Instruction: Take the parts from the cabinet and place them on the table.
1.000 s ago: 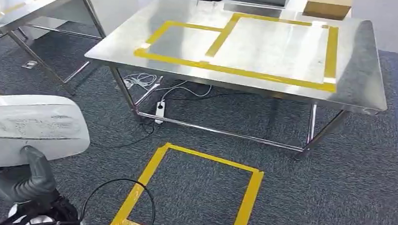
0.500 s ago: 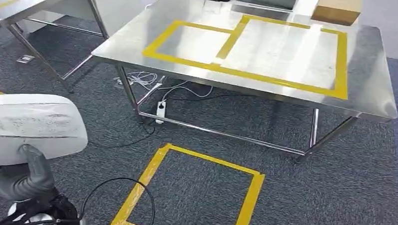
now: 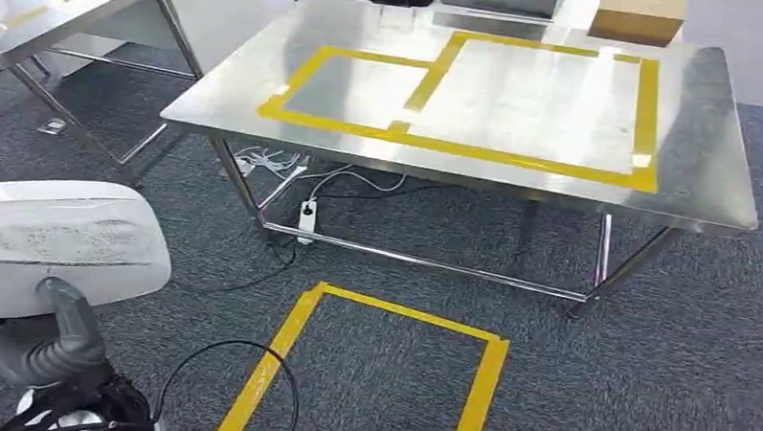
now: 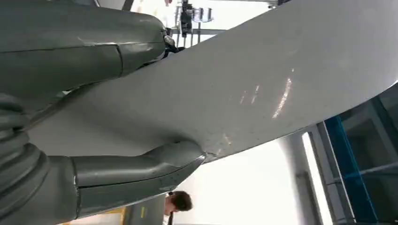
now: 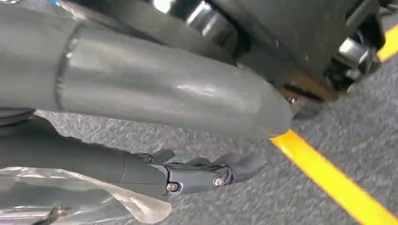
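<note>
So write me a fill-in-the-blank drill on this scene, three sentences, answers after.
1. The left hand grips a ___ part.
2. The tape on the table is ___.
3. The tape square on the floor lies on grey ___.

Missing words: white; yellow; carpet

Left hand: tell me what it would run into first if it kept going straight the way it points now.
Probably the carpet. In the head view the left hand, gripping the white part, points up-picture toward bare grey carpet; the steel table stands further right. Depth is unclear, so this is a guess.
</note>
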Motion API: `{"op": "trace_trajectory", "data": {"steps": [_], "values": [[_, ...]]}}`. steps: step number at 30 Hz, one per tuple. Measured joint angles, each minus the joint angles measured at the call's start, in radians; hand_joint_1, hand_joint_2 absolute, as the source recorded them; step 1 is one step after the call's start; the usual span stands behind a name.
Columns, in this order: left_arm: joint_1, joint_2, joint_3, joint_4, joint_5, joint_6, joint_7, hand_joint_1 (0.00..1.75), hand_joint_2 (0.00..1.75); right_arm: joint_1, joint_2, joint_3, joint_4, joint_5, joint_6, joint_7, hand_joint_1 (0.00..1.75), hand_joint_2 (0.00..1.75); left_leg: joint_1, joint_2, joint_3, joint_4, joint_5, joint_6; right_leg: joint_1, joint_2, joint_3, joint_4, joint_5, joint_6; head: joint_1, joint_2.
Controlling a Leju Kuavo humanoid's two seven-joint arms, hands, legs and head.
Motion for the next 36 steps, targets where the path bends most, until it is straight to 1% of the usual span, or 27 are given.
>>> {"op": "trace_trajectory", "data": {"steps": [1,2,3,5,6,7,9,11,12,13,15,16,17,18,20,21,22,25,26,27,28,30,31,32,33,35,36], "values": [[0.0,0.0,0.0,0.0,0.0,0.0,0.0,1.75,1.75,0.002,0.0,0.0,0.0,0.0,0.0,0.0,0.0,0.0,0.002,0.0,-0.017,0.017,0.009,-0.002,0.0,0.0,0.005,0.0,-0.004,0.001,0.0,0.0],[0.0,0.0,0.0,0.0,0.0,0.0,0.0,1.75,1.75,0.003,0.0,0.0,0.0,0.0,0.0,0.0,0.0,0.0,0.004,0.0,-0.016,0.004,0.03,-0.003,0.0,0.001,0.009,0.0,-0.007,0.001,0.0,0.0],[0.0,0.0,0.0,0.0,0.0,0.001,0.0,1.75,1.75,0.003,0.0,0.0,0.0,0.0,0.003,0.0,0.0,0.0,0.007,0.0,0.008,-0.067,0.091,-0.002,-0.001,0.003,0.02,0.0,-0.014,0.004,-0.001,0.0],[-0.001,0.0,0.0,0.0,0.0,0.001,0.0,1.75,1.75,0.003,0.0,0.0,0.0,0.0,0.007,0.0,0.0,0.0,0.008,0.001,0.077,-0.235,0.192,0.002,-0.002,0.004,0.039,0.0,-0.028,0.013,-0.001,0.0],[-0.002,0.0,0.0,0.0,0.001,0.001,0.0,1.75,1.75,0.002,0.0,0.0,0.0,0.0,0.007,0.0,0.0,0.0,0.0,0.001,0.089,-0.254,0.17,0.004,0.005,0.004,0.036,0.001,-0.036,0.022,0.0,0.0],[-0.003,0.0,0.0,0.0,0.0,0.001,0.0,1.75,1.75,0.001,0.0,0.0,0.0,0.0,0.008,0.0,0.0,0.0,0.001,0.001,0.102,-0.287,0.156,0.013,0.005,0.005,0.036,0.005,-0.041,0.029,-0.003,0.0],[-0.001,0.0,0.001,0.001,0.001,-0.001,0.0,1.75,1.75,-0.001,0.0,0.0,0.0,0.0,0.008,0.0,0.0,0.0,-0.003,0.0,0.095,-0.276,0.15,0.028,0.003,0.0,0.028,-0.003,-0.043,0.04,0.002,0.0],[0.0,0.0,0.003,0.0,0.002,-0.002,0.0,1.75,1.75,-0.002,0.0,0.0,0.0,0.0,0.012,0.002,0.0,0.0,0.004,-0.001,0.108,-0.288,0.148,0.04,-0.001,-0.001,0.037,0.003,-0.058,0.053,0.004,0.0],[-0.002,0.0,0.003,0.0,0.002,-0.002,0.0,1.75,1.75,-0.003,0.0,0.0,0.0,0.0,0.014,0.001,0.0,0.0,0.003,-0.001,0.113,-0.288,0.144,0.047,0.0,0.0,0.018,0.046,-0.08,0.054,0.008,0.0],[-0.002,0.0,0.003,0.0,0.002,-0.002,0.0,1.75,1.75,-0.005,0.0,0.0,0.0,0.0,0.015,0.001,0.0,0.0,0.002,0.001,0.115,-0.288,0.14,0.053,0.001,0.001,-0.02,0.114,-0.111,0.054,0.01,0.0],[-0.002,0.0,0.003,0.0,0.002,-0.002,0.0,1.75,1.75,-0.002,0.0,0.0,0.0,0.0,0.017,0.001,0.0,0.0,-0.002,0.002,0.12,-0.288,0.132,0.062,0.002,0.001,-0.13,0.292,-0.173,0.053,0.009,0.0],[-0.001,0.0,0.003,0.0,0.002,-0.002,0.0,1.75,1.75,0.001,0.0,0.0,0.0,0.0,0.018,0.002,0.0,0.0,-0.004,0.001,0.125,-0.288,0.127,0.063,0.002,0.001,-0.165,0.335,-0.171,0.053,0.011,0.0],[0.0,0.0,0.003,0.0,0.002,-0.002,0.0,1.75,1.75,0.004,0.0,0.0,0.0,0.0,0.018,0.002,0.0,0.0,-0.005,-0.001,0.134,-0.288,0.121,0.063,0.002,0.001,-0.176,0.328,-0.141,0.051,0.009,0.0],[-0.001,0.0,0.003,0.0,0.002,-0.002,0.0,1.75,1.75,0.005,0.0,0.0,0.0,0.0,0.018,0.002,0.0,0.0,-0.005,-0.003,0.144,-0.288,0.113,0.062,0.003,0.001,-0.163,0.275,-0.089,0.048,0.011,0.0],[-0.001,0.0,0.003,0.0,0.002,-0.002,0.0,1.75,1.75,0.004,0.0,0.0,0.0,0.0,0.018,0.002,0.0,0.0,-0.007,-0.004,0.172,-0.288,0.096,0.059,0.006,0.001,-0.097,0.101,0.027,0.038,0.01,0.0],[-0.001,0.0,0.003,0.001,0.002,-0.003,0.0,1.75,1.75,0.003,0.0,0.0,0.0,0.0,0.019,0.001,0.0,0.0,-0.006,-0.003,0.18,-0.29,0.086,0.055,0.008,0.002,-0.072,0.056,0.029,0.032,0.008,0.0],[-0.003,0.0,0.003,0.001,0.004,-0.004,0.0,1.75,1.75,0.003,0.0,0.0,0.001,0.0,0.021,0.001,0.0,0.0,-0.012,-0.004,0.181,-0.285,0.078,0.046,0.013,0.002,-0.049,0.039,0.02,0.03,0.008,0.0],[-0.002,0.0,0.003,0.001,0.006,-0.007,0.0,1.75,1.75,0.005,-0.002,0.0,0.001,0.0,0.023,0.001,0.0,0.0,-0.007,-0.003,0.188,-0.298,0.077,0.034,0.016,0.003,-0.051,0.036,0.01,0.018,0.006,0.0],[-0.003,0.0,0.003,0.001,0.007,-0.007,0.0,1.75,1.75,0.006,-0.002,0.0,0.001,0.0,0.024,0.001,0.0,0.0,-0.009,-0.003,0.192,-0.299,0.069,0.027,0.006,0.004,-0.039,0.022,0.013,0.013,0.005,0.0],[-0.003,0.0,0.004,0.0,0.008,-0.007,0.0,1.75,1.75,0.007,-0.002,0.0,0.001,0.0,0.025,0.0,0.0,0.0,-0.007,-0.001,0.19,-0.279,0.06,0.021,0.006,0.003,-0.03,0.015,0.012,0.01,0.004,0.0],[-0.005,0.0,0.004,0.0,0.008,-0.008,0.0,1.75,1.75,0.005,-0.002,0.0,0.001,0.001,0.026,0.0,0.0,0.0,-0.006,0.0,0.163,-0.226,0.036,0.016,0.005,0.001,-0.023,0.013,0.008,0.004,-0.001,0.0],[-0.003,0.0,0.004,0.0,0.01,-0.008,0.0,1.75,1.75,0.003,-0.002,0.0,0.001,0.0,0.029,0.0,0.0,0.0,0.0,0.0,0.07,-0.065,-0.017,0.008,0.004,0.001,-0.011,0.013,-0.003,0.0,0.001,0.0],[-0.002,0.0,0.003,0.001,0.01,-0.008,0.0,1.75,1.75,0.004,-0.002,0.0,0.001,0.0,0.029,0.0,0.0,0.0,0.002,0.0,0.025,-0.003,-0.025,0.006,0.004,0.001,-0.004,0.013,-0.01,0.0,0.001,0.0],[-0.002,0.0,0.003,0.001,0.01,-0.009,0.0,1.75,1.75,0.006,-0.002,0.0,0.001,0.0,0.03,0.001,0.0,0.0,0.002,0.0,0.002,0.012,-0.006,0.005,0.004,0.002,0.005,0.013,-0.017,0.001,0.001,0.0],[-0.002,0.0,0.003,0.001,0.01,-0.009,0.0,1.75,1.75,0.007,-0.002,0.0,0.001,0.0,0.03,0.001,0.0,0.0,0.003,0.0,0.002,-0.019,0.038,0.005,0.004,0.003,0.016,0.013,-0.025,0.002,0.001,0.0],[-0.002,0.0,0.004,0.001,0.01,-0.009,0.0,1.75,1.75,0.006,-0.002,0.0,0.001,0.0,0.031,0.001,0.0,0.0,0.003,0.0,0.044,-0.163,0.154,0.01,0.003,0.007,0.042,0.013,-0.042,0.006,0.001,0.0],[-0.002,0.0,0.004,0.001,0.01,-0.009,0.0,1.75,1.75,0.007,-0.002,0.0,0.001,0.001,0.032,0.001,0.0,0.0,0.003,0.001,0.064,-0.233,0.191,0.014,0.003,0.007,0.048,0.013,-0.052,0.013,0.0,0.0]]}}
